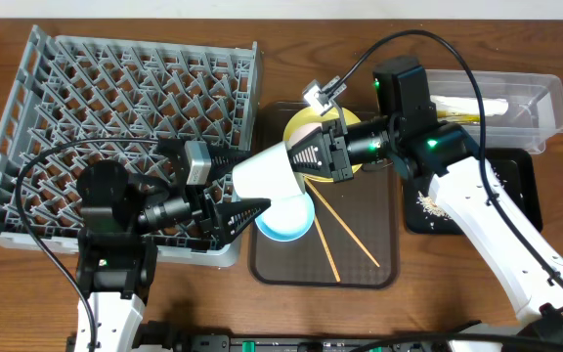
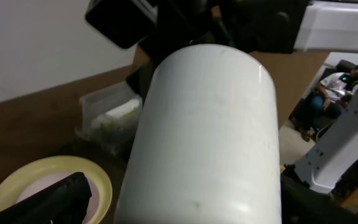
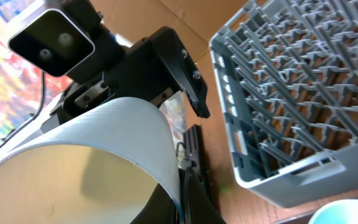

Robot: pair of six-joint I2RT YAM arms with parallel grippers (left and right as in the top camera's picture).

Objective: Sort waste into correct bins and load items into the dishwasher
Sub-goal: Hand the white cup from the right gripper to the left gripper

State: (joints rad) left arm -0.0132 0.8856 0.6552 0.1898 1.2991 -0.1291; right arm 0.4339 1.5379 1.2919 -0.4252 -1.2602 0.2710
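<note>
A small white cup [image 1: 267, 171] hangs on its side above the brown serving tray, between the two arms. My right gripper [image 1: 323, 156] is shut on the cup's rim [image 3: 178, 186], one finger inside and one outside. My left gripper [image 1: 245, 191] is open, its fingers [image 2: 61, 199] standing on either side of the cup's body [image 2: 204, 137]; I cannot tell whether they touch it. On the tray lie a yellow plate [image 1: 306, 125], a light blue bowl [image 1: 286, 223] and two chopsticks [image 1: 345, 235]. The grey dish rack [image 1: 115, 98] stands at the left.
A clear tub [image 1: 545, 98] at the back right holds a white napkin and a wrapper. In front of it a black tray [image 1: 521, 186] carries whitish food scraps [image 1: 428, 203]. The brown serving tray [image 1: 379, 274] sits between rack and bins.
</note>
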